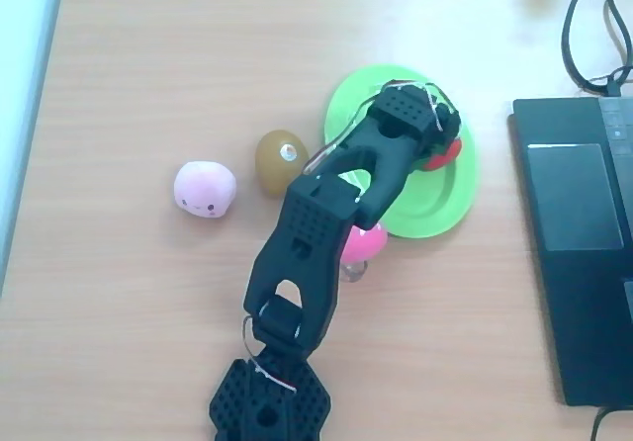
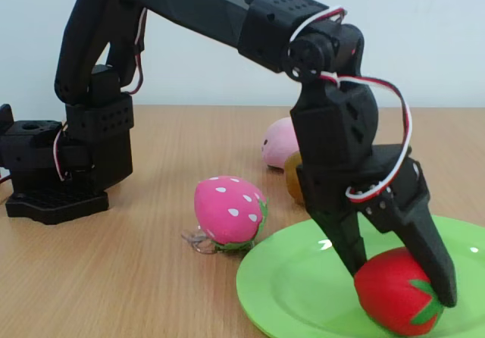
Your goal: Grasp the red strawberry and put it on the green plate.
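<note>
The red strawberry (image 2: 394,291) rests on the right part of the green plate (image 2: 288,296), a large lime-green oval. My black gripper (image 2: 402,285) points down over it, one finger on each side of the fruit, part open. In the overhead view the gripper (image 1: 442,136) hides most of the strawberry (image 1: 452,151), so just a red edge shows at the right side of the plate (image 1: 435,214).
A pink white-dotted toy (image 2: 227,211) (image 1: 364,243) lies just off the plate's near rim. A brown kiwi (image 1: 280,159) and a pale pink round toy (image 1: 205,188) sit to the plate's left. A dark laptop (image 1: 579,243) and cables (image 1: 593,26) are at the right.
</note>
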### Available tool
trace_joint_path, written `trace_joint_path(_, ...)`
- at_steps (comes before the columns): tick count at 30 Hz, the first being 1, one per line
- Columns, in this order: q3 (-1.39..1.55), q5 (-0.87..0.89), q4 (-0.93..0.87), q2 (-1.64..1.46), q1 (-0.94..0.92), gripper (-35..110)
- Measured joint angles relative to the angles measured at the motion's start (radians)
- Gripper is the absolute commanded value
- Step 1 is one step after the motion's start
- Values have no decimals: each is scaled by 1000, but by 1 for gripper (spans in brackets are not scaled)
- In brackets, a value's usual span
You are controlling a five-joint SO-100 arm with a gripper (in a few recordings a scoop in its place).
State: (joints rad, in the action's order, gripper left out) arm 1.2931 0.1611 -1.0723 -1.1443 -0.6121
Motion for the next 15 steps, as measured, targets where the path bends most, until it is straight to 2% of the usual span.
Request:
trace_joint_path(7, -3, -14, 0, 0, 0, 32)
trace_joint_path(15, 15, -15, -5, -6, 0, 49)
